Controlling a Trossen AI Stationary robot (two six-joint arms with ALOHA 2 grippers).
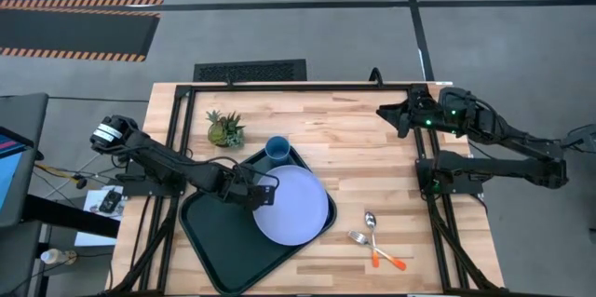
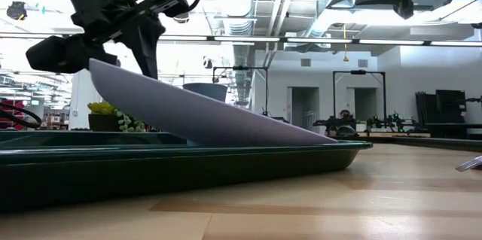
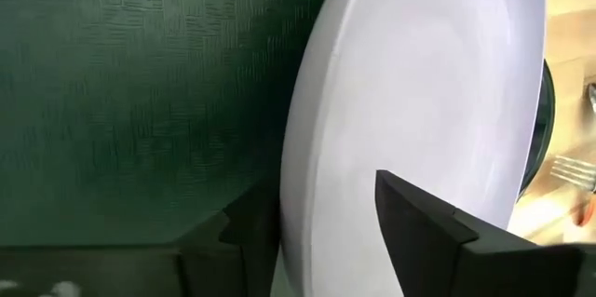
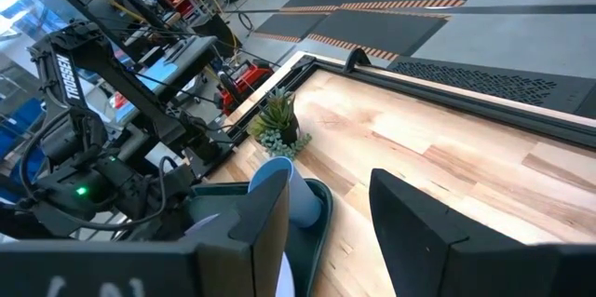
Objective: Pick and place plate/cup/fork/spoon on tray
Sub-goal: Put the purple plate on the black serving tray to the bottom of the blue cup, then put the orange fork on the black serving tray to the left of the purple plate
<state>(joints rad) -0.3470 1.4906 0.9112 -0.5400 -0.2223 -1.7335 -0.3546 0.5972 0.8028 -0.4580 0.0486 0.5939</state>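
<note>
The pale lavender plate [image 1: 298, 209] lies tilted over the right part of the dark green tray [image 1: 209, 236]. My left gripper [image 1: 264, 195] is open around the plate's left edge. The blue cup [image 1: 277, 150] stands in the tray's far corner, just beyond the plate. The spoon [image 1: 370, 220] and the fork [image 1: 358, 237] lie on the bare wood to the right of the tray, orange handles toward the near edge. My right gripper [image 1: 391, 115] is open and empty, raised over the table's far right. My left gripper straddles the plate's rim [image 3: 300, 213] on its left side, one finger [image 3: 428, 232] on the plate's upper face and one [image 3: 233, 241] below it. The fingers come from the table's left. The plate's left edge is raised [image 2: 113, 74]; the opposite edge rests at the tray's right rim [image 2: 331, 144].
A small green potted plant [image 1: 225, 129] stands on the wood beyond the tray's far left corner. A black frame [image 1: 307, 85] runs around the table. Bare wood [image 1: 354, 148] lies between the tray and my right arm.
</note>
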